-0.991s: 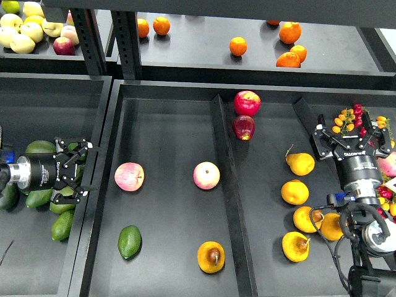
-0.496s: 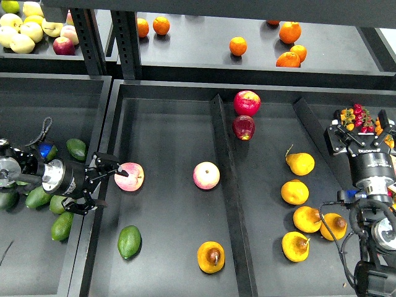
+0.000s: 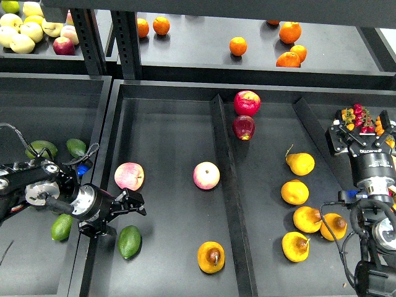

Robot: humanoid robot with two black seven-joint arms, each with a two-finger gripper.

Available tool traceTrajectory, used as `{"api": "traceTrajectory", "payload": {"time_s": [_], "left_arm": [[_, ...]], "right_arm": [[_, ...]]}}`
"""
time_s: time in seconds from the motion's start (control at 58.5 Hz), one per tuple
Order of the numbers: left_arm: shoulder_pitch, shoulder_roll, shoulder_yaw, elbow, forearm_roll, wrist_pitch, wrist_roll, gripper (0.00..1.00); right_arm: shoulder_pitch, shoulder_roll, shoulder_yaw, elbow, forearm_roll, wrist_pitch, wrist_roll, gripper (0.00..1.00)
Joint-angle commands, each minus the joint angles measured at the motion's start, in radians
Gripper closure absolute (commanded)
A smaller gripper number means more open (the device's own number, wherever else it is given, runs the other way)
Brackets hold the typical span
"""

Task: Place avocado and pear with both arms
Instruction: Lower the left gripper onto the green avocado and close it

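Note:
The avocado, smooth and mid-green, lies at the front left of the middle tray. The pear, orange-yellow with a dark-brown blotch, lies at the tray's front, right of the avocado and next to the divider. My left gripper reaches over the tray's left wall, open and empty, just above and left of the avocado. My right gripper is at the far right, open and empty, over a bunch of small red and orange fruit, far from the pear.
Two pink-and-yellow apples lie in the middle tray. Two red apples and several yellow pears lie right of the divider. Green avocados fill the left bin. Oranges sit on the back shelf.
My left arm has swung right and down, from the left bin over the tray wall to just beside the avocado. My right gripper has shifted slightly right and up. The fruit has not moved.

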Motion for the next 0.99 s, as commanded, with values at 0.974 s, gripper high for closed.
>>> {"api": "traceTrajectory", "payload": {"time_s": [0.974], "left_arm": [[-0.008,-0.12,0.057,0.114,0.055,0.0,0.0,0.02]], "right_arm": [[0.0,0.0,0.0,0.009,0.005,0.0,0.0,0.0]]}}
